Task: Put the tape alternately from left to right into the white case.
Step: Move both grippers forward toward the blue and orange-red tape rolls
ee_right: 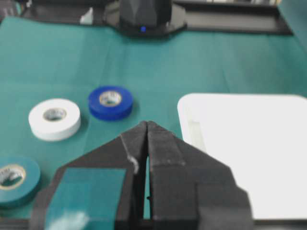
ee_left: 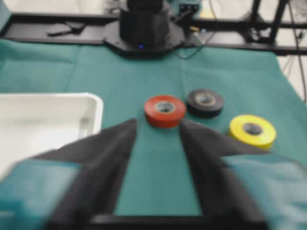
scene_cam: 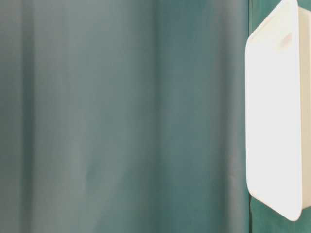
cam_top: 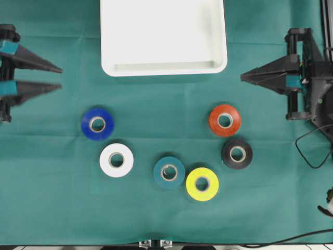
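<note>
Several rolls of tape lie flat on the green cloth: blue [cam_top: 97, 124], white [cam_top: 116, 160], teal [cam_top: 169, 172], yellow [cam_top: 202, 184], black [cam_top: 237, 153] and red-orange [cam_top: 225, 120]. The white case [cam_top: 163, 70] sits at the back centre with nothing in it. At the left edge my left gripper [cam_top: 60, 77] hovers open and empty, well left of the blue roll; its wrist view looks across at the red-orange roll [ee_left: 164, 110]. Over at the right edge my right gripper [cam_top: 242, 78] is shut on nothing; beyond its tips [ee_right: 146, 123] lies the blue roll [ee_right: 110, 102].
Green cloth [cam_top: 52, 198] covers the whole table. Black cables [cam_top: 312, 148] trail at the right edge beside the right arm's base. Each wrist view shows the opposite arm's black base [ee_left: 144, 26] at the far side. The table-level view shows only cloth and the case's edge [scene_cam: 272, 111].
</note>
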